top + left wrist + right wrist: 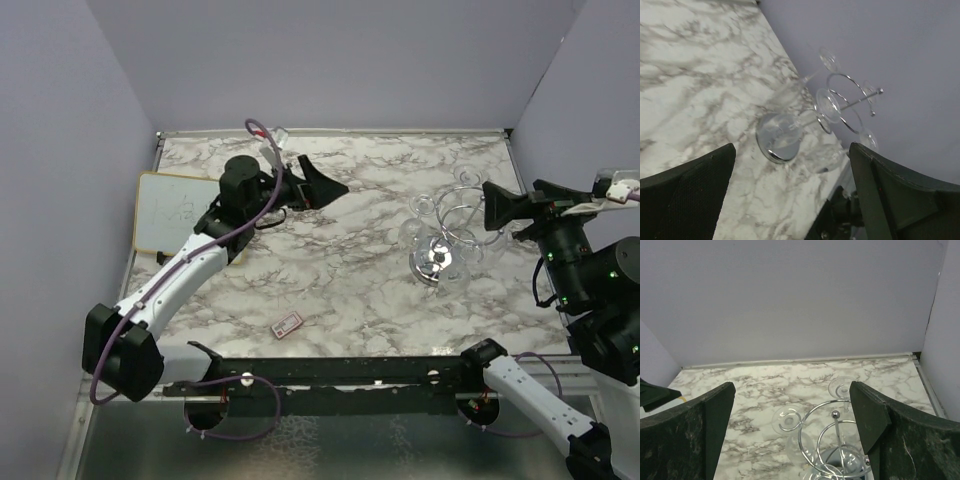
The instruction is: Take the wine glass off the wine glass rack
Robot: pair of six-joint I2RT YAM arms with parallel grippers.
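Presently: rack (438,252) on table (350,285), right side, glasses (421,205) hung in its loops; right gripper (497,212) just beside, jaws apart, empty; left gripper (318,185) apart, well off; step: approach; next: close on one stem, unhook.

**Worktop** (350,270): white marble pattern with grey-brown veining. **Wine glass rack** (437,264): mirror-bright chrome. **Wine glasses** (411,232): colourless, transparent. **Whiteboard** (175,210): white, pale frame, faint grey scribbles. **Walls** (340,60): plain pale lavender-grey. **Left arm** (180,272): white links, black joints; the cable (258,128) along it is lilac. **Right pincer** (792,386): fingers (685,440) dark green-black, flecked with pale scuffs. **Small tag** (288,323): red and white.
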